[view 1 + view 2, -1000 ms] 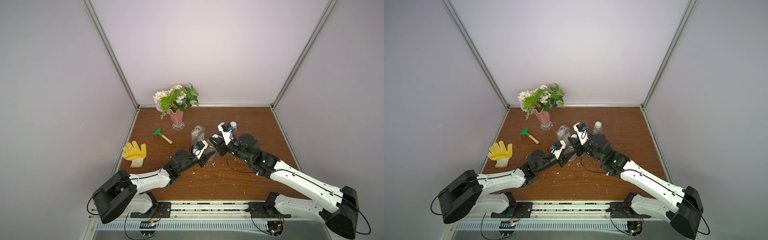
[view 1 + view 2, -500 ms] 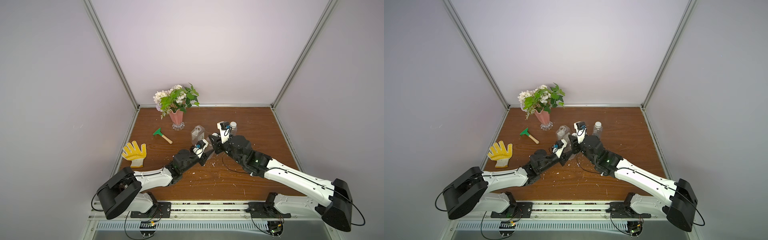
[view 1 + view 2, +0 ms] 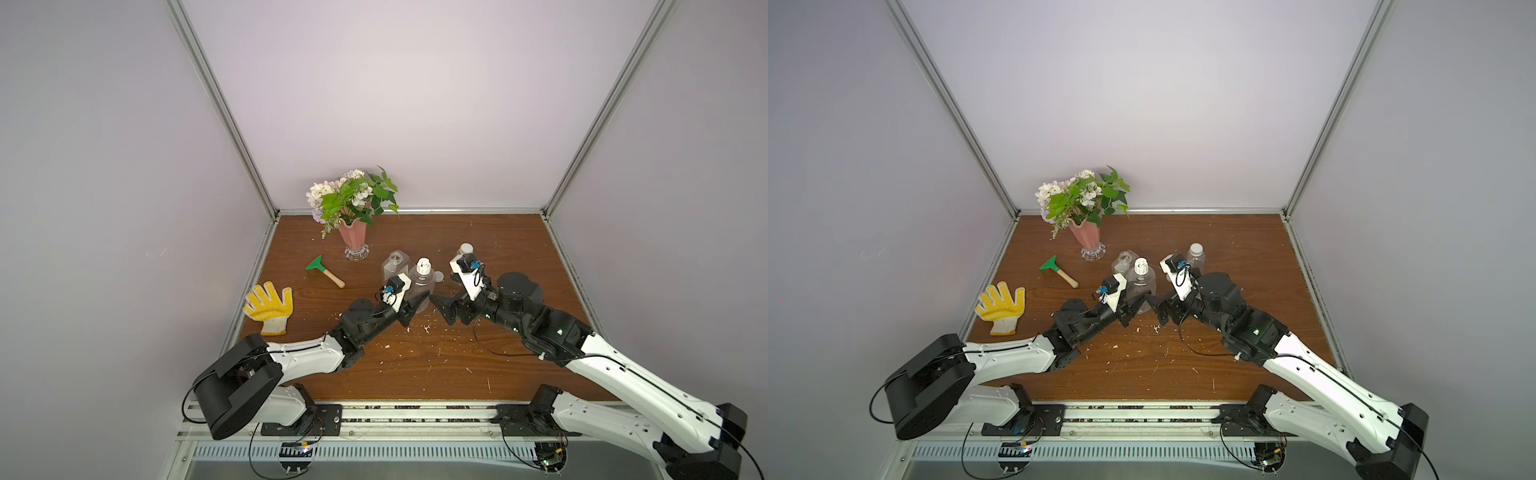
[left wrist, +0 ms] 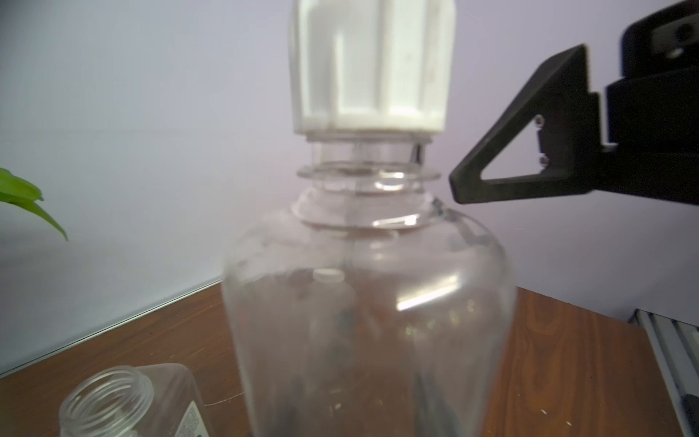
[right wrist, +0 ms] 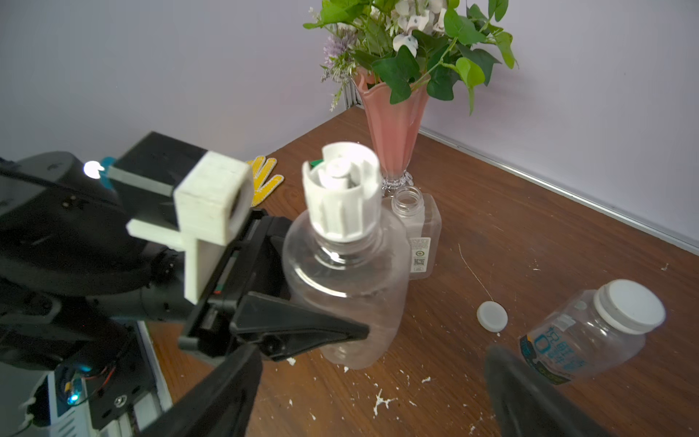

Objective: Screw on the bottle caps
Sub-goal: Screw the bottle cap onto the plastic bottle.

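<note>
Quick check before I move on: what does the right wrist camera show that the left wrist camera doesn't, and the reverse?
Only the right wrist view shows the left pincer shut on the rounded bottle, the capped bottle, the pink vase and the yellow glove.
Only the left wrist view shows one finger of the open right pincer from the side, clear of the bottle's neck.
Both views show the ribbed cap sitting on the rounded bottle, and the square bottle uncapped.

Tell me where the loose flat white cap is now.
In the right wrist view the loose cap lies flat on the table, to the robot's right of the rounded bottle, between it and the capped bottle.
</note>
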### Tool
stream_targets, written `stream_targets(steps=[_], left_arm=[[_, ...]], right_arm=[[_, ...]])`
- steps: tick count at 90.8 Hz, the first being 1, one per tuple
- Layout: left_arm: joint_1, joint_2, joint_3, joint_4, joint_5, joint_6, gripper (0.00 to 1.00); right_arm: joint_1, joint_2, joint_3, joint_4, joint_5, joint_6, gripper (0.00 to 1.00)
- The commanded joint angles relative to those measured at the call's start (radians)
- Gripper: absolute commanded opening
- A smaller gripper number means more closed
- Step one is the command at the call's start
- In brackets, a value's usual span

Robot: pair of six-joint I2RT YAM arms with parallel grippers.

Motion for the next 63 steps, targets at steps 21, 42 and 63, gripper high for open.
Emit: stream_targets(steps=[21, 42, 63], left_arm=[[0.007, -0.083, -0.013, 0.039, 0.447, -0.030, 0.40], [0.008, -0.090, 0.011, 0.039, 0.549, -0.043, 0.40], [0.007, -0.078, 0.024, 0.038, 0.565, -0.045, 0.40]], right_arm=[[-0.120, -0.036, 0.157, -0.082, -0.616, -0.442, 0.99], [-0.120, 0.024, 0.223, -0.104, -0.734, -0.490, 0.96], [-0.121, 0.073, 0.228, -0.102, -0.783, -0.487, 0.84]])
